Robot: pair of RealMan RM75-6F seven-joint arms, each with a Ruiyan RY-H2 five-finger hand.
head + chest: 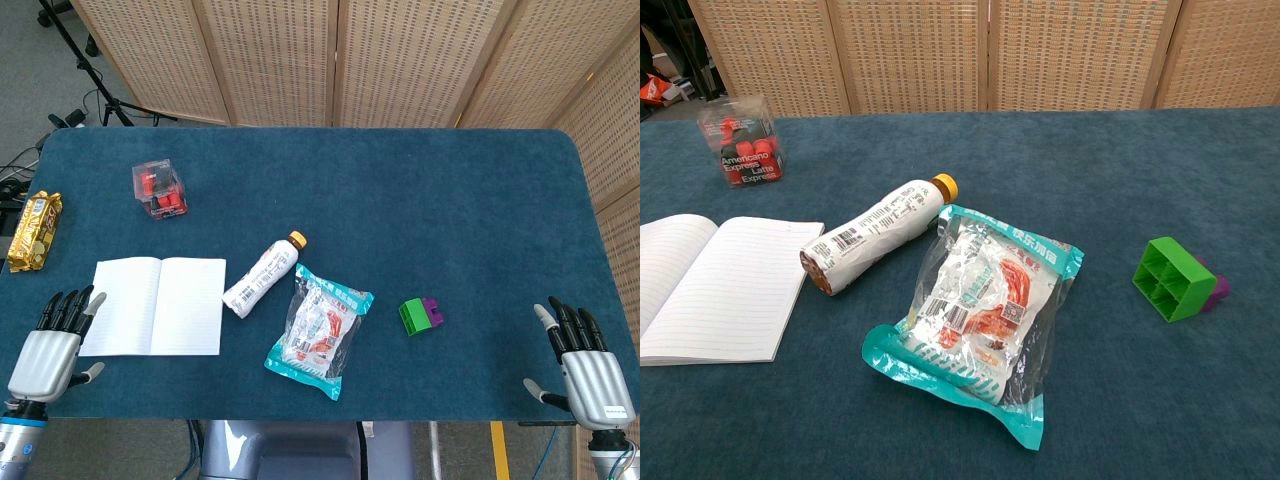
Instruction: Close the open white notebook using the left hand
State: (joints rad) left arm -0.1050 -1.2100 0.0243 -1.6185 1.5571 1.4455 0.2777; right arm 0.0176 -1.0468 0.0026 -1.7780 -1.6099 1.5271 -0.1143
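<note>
The white notebook (155, 306) (710, 288) lies open and flat on the blue table, near the front left, showing two lined pages. My left hand (50, 350) hovers at the table's front left corner, just left of the notebook's left page, fingers spread and empty, not touching the paper. Over the front right corner my right hand (588, 368) stays open, far from the notebook. Neither hand shows in the chest view.
A white bottle with an orange cap (263, 275) lies just right of the notebook. Beside it is a teal snack bag (318, 331). A green and purple block (420, 315) sits further right. A clear box of red items (159, 189) and a gold packet (35, 231) are at the left.
</note>
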